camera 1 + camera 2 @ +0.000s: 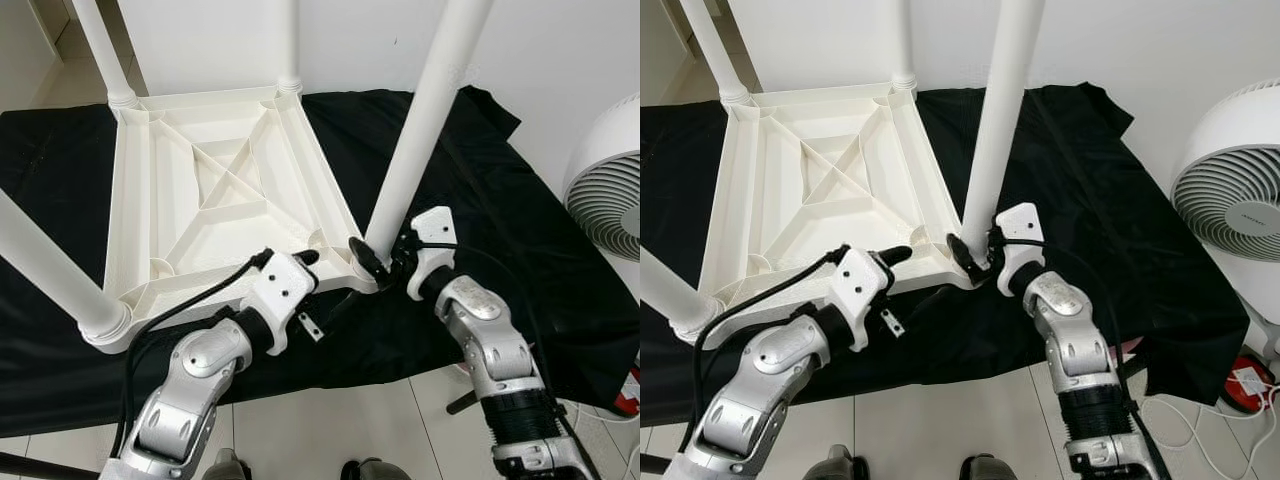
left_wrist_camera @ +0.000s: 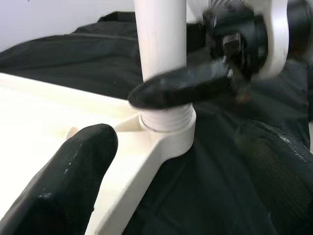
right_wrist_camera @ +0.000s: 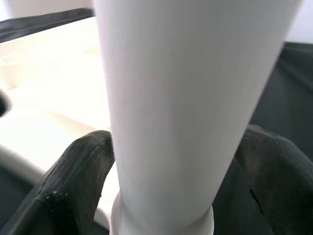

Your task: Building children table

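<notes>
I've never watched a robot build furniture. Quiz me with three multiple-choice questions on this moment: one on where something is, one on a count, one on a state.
1. Where is the right gripper?
A. at the base of the near leg
B. on the fan
C. on the floor

2. How many legs stand on the table top?
A. one
B. two
C. four

3. The near leg is
A. lying on the black cloth
B. upright in its corner socket
C. snapped

Answers: 1 A, its fingers flank the leg's base; 2 C, one leg rises at each corner; 3 B, its threaded end sits in the socket.
</notes>
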Tool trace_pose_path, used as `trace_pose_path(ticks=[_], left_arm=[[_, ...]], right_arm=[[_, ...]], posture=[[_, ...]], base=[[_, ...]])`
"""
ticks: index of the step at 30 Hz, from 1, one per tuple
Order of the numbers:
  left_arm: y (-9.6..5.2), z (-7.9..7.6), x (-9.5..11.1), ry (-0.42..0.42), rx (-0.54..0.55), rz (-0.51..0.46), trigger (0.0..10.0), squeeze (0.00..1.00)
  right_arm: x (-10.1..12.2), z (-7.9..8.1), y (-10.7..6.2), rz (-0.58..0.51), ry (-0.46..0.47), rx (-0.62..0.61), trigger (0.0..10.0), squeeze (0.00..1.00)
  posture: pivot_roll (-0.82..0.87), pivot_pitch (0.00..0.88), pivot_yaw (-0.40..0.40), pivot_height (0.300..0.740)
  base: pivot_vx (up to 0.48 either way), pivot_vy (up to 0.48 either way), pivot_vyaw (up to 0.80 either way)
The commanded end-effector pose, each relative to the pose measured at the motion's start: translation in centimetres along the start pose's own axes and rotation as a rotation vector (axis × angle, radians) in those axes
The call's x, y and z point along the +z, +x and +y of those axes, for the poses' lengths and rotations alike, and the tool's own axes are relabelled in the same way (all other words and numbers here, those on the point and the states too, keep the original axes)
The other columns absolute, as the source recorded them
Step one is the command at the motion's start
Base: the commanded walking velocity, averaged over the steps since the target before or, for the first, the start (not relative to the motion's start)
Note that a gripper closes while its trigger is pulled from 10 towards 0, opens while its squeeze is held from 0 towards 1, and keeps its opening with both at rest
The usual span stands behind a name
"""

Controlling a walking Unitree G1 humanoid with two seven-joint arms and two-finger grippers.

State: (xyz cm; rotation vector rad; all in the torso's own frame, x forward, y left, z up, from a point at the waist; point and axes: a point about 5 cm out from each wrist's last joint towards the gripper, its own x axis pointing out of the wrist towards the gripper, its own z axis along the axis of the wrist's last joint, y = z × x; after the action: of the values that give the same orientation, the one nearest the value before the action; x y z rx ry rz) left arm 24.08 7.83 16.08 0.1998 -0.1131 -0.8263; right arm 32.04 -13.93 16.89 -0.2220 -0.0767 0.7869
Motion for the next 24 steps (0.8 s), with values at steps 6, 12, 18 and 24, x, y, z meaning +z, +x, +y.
trace_pose_path(ticks=[6, 12, 18, 24], left_arm=[[0.0, 0.1, -0.4, 0.003, 0.033, 0.018, 10.0, 0.0], [0.1, 0.0, -0.2, 0.001, 0.038, 0.011, 10.0, 0.0], [0.0, -0.1, -0.2, -0.003, 0.042, 0.008, 10.0, 0.0], [0.1, -0.2, -0.2, -0.006, 0.038, 0.007, 10.0, 0.0]], right_arm=[[-0.6, 0.1, 0.4, 0.016, 0.0, 0.138, 10.0, 0.0], [-1.7, -0.4, 0.7, 0.062, -0.003, 0.187, 0.0, 0.0], [-2.5, -0.7, 0.5, 0.066, 0.013, 0.203, 0.0, 0.0], [-2.6, -0.8, 0.3, 0.058, 0.026, 0.174, 10.0, 0.0]], posture=[[-0.06, 0.071, 0.018, 0.74], [-0.05, 0.074, 0.016, 0.74], [-0.04, 0.084, 0.019, 0.74], [-0.04, 0.086, 0.022, 0.74]], base=[[0.0, 0.0, 0.0], [0.0, 0.0, 0.0], [0.0, 0.0, 0.0], [0.0, 0.0, 0.0]])
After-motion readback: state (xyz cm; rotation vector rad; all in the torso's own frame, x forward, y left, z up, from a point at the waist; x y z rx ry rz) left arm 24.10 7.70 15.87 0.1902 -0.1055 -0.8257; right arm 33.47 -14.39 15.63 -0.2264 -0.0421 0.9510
